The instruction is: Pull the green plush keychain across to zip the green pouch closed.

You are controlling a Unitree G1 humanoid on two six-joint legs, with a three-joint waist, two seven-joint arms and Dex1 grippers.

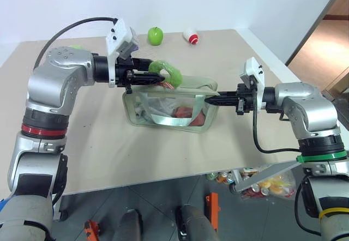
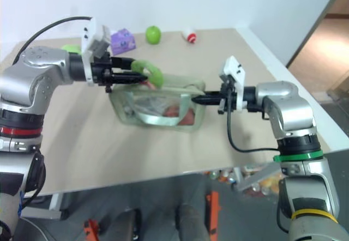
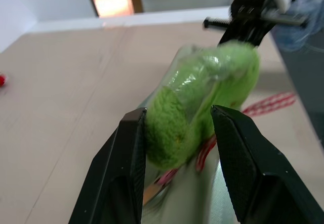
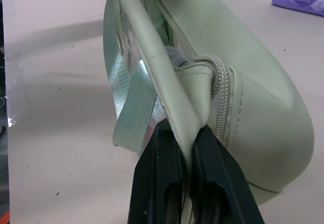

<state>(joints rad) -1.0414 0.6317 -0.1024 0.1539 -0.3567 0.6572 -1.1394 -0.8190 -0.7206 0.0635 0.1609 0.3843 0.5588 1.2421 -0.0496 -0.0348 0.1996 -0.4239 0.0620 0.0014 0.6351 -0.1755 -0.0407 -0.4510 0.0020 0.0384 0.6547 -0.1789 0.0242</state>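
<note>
1. Fuzzy lime-green plush sits between the two black fingers of your left hand [image 3: 177, 148]; that is the green plush keychain [image 3: 202, 107], and the fingers close on its near end, so read the hand as grasping it, though only lightly pressed.
2. Your right hand [image 4: 185, 148] is clenched on fabric at the right end of the green pouch [image 1: 169, 107], pinching the pouch's edge beside the zipper teeth; it serves as the anchor.
3. The pouch stands on the worktop [image 1: 109, 154] between the two hands, its long axis running from one hand to the other, with the zipper along the top.
4. The keychain is near the middle of the pouch's length, right at your left hand and well away from the right; the zipper is still largely open, with the teeth apart and the contents showing.
5. The coming move turns on that axis: any further pull should follow the zipper line, leftward away from your right hand; a sideways tug would likely twist the pouch.
6. Farther out, a green apple [image 1: 155, 35] and a small red-and-white object [image 1: 191, 36] lie near the worktop's far edge.
</note>
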